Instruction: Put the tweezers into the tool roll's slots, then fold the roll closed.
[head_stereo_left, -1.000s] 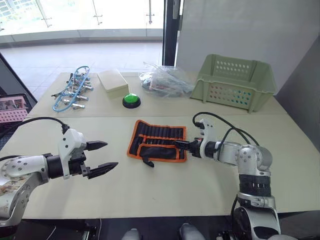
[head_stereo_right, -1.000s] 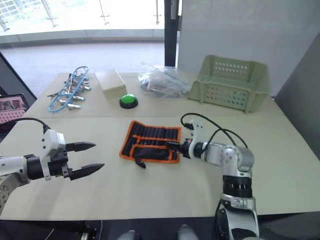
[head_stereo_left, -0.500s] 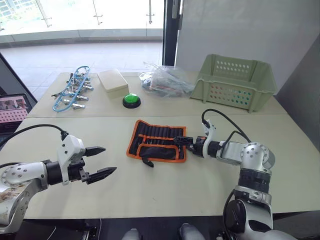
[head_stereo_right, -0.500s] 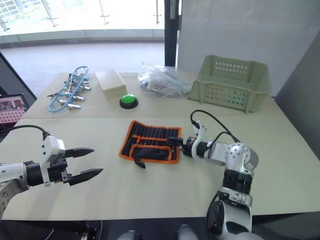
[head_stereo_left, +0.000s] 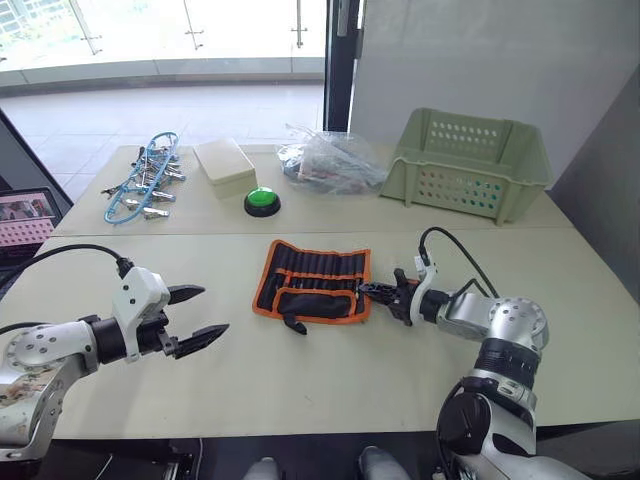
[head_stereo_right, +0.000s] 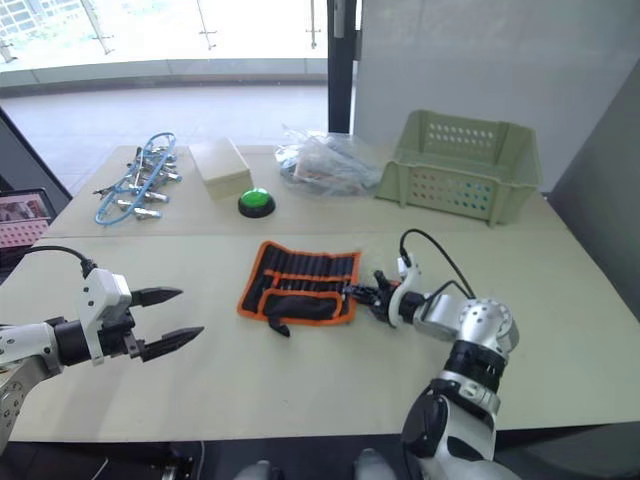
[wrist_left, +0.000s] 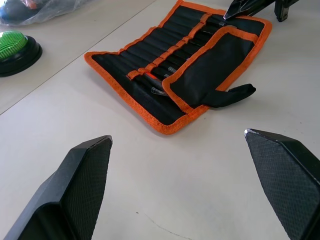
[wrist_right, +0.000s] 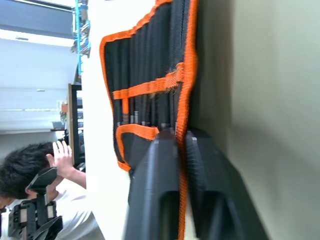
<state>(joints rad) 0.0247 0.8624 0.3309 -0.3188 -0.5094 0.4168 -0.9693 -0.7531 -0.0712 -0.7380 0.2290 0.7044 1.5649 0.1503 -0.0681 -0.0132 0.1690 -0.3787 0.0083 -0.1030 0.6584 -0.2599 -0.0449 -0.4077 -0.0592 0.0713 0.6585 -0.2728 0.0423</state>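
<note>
The right gripper (head_stereo_left: 372, 291) is pinching the orange-edged right border of the tool roll (head_stereo_left: 313, 280), its two black fingers (wrist_right: 159, 180) closed together on either side of the edging. The roll is lying open at the table's (head_stereo_left: 330, 380) centre, with the tweezers (wrist_left: 167, 80) seemingly already seated in the slots (head_stereo_left: 318, 262) and the lower flap partly turned up. Folding cleanly probably means lifting that edge low and carrying it leftward without dragging the whole roll. The left gripper (head_stereo_left: 195, 315) is hovering with its fingers spread wide, well apart to the near left, placed to pin the roll's far side if it slides.
</note>
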